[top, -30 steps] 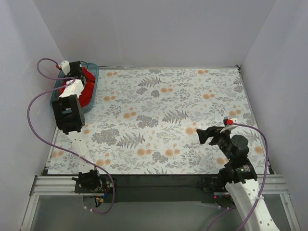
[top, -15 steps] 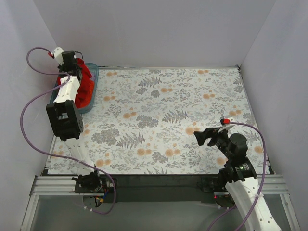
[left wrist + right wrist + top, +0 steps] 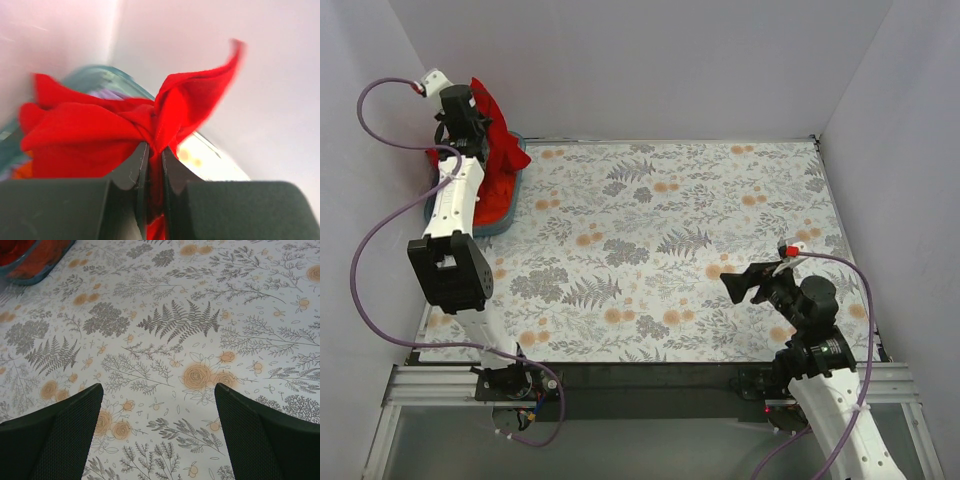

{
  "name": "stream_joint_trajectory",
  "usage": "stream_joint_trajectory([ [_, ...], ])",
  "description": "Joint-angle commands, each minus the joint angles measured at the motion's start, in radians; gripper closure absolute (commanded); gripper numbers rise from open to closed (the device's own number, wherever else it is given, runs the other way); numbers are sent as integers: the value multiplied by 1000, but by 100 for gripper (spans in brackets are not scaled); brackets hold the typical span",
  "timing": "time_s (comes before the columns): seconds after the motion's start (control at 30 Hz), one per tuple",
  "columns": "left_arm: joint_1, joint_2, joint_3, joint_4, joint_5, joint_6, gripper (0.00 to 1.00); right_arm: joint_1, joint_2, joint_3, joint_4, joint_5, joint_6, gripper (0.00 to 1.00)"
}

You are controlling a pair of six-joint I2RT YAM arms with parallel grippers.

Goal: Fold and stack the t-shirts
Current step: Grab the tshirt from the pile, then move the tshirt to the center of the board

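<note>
The red t-shirt (image 3: 498,135) has been raised partly out of the bin (image 3: 508,218), pinched by the left gripper (image 3: 470,102).

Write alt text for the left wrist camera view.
A bright red t-shirt is pinched between the shut black jaws at the bottom of the frame. It bunches up above them, with one corner sticking up against the pale wall. Behind it sits a teal bin, and a bit of orange cloth shows at the lower left.
</note>
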Motion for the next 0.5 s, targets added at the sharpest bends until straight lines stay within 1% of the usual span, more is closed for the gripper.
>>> stream_joint_trajectory([
  [0.0, -126, -107, 49, -26, 135, 29, 100, 5, 11, 78, 14, 11, 0, 2],
  [0.07, -203, -126, 55, -47, 165, 45, 100, 4, 18, 104, 1, 19, -14, 2],
  [0.1, -266, -134, 67, -55, 213, 49, 100, 5, 24, 115, -3, 25, -22, 2],
  [0.17, -324, -157, 75, -68, 275, 42, 100, 4, 31, 147, -19, 36, -45, 2],
  [0.2, -381, -165, 83, -70, 309, 37, 100, 5, 38, 160, -22, 43, -52, 2],
  [0.23, -407, -173, 90, -75, 356, 35, 100, 5, 41, 170, -29, 57, -62, 2],
  [0.27, -436, -182, 98, -76, 359, 48, 100, 3, 45, 202, -37, 74, -65, 2],
  [0.3, -494, -197, 103, -76, 394, 61, 100, 4, 56, 219, -49, 118, -68, 1],
  [0.37, -550, -215, 115, -76, 402, 100, 100, 3, 71, 259, -72, 149, -106, 2],
  [0.4, -594, -226, 111, -76, 406, 144, 100, 4, 82, 299, -94, 148, -124, 2],
  [0.47, -627, -260, 71, -78, 427, 183, 100, 5, 111, 333, -117, 132, -160, 2],
])
